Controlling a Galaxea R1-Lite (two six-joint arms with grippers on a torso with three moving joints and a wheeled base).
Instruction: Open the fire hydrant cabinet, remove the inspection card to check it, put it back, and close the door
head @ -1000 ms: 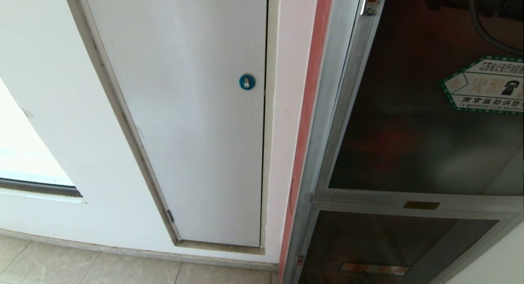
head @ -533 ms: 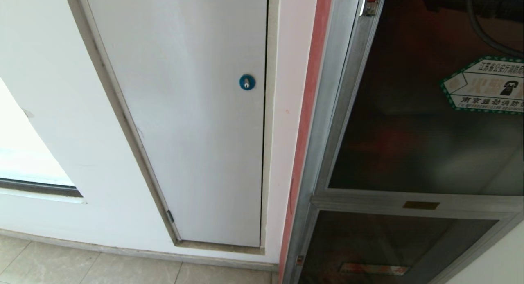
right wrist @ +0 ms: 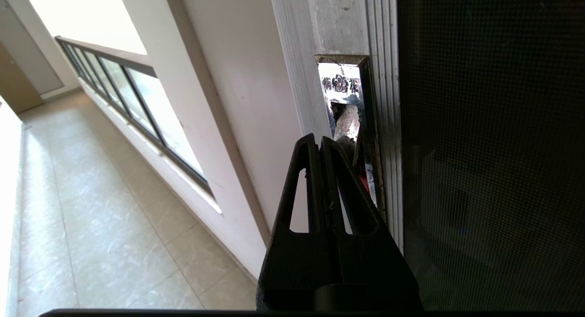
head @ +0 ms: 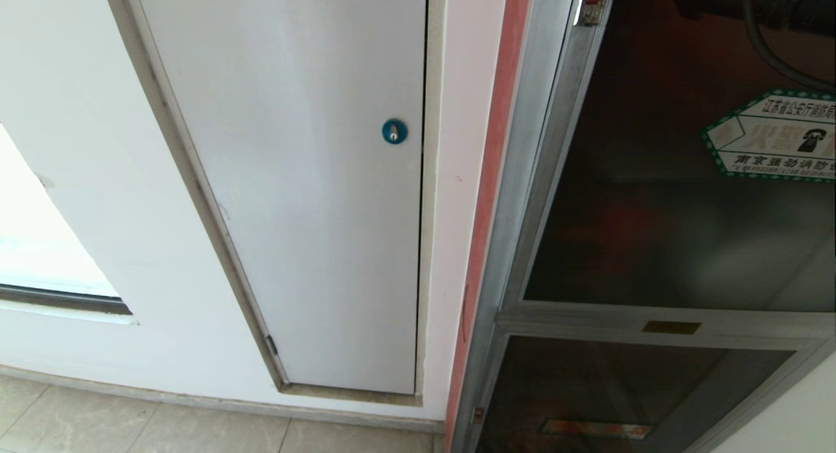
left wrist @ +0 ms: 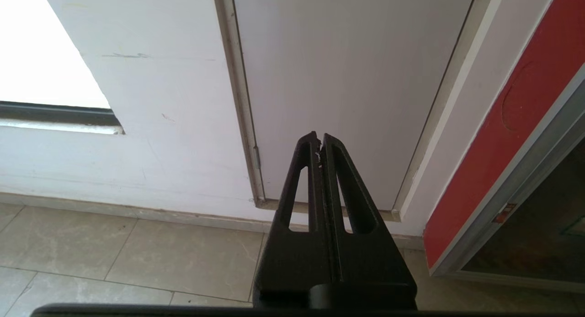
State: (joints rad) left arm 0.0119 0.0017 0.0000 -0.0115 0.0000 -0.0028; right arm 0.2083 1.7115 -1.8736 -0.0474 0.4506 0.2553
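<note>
At the silver-framed dark glass door's [right wrist: 484, 161] recessed latch slot [right wrist: 347, 125], the right gripper [right wrist: 320, 141], fingers pressed together and empty, risks slipping off the narrow metal edge, while the left gripper [left wrist: 320, 138] hangs closed.

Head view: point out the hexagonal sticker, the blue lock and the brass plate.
hexagonal sticker [head: 777, 138], head view, on its white centre
blue lock [head: 394, 131], head view, on the round blue face
brass plate [head: 671, 327], head view, middle of the plate
</note>
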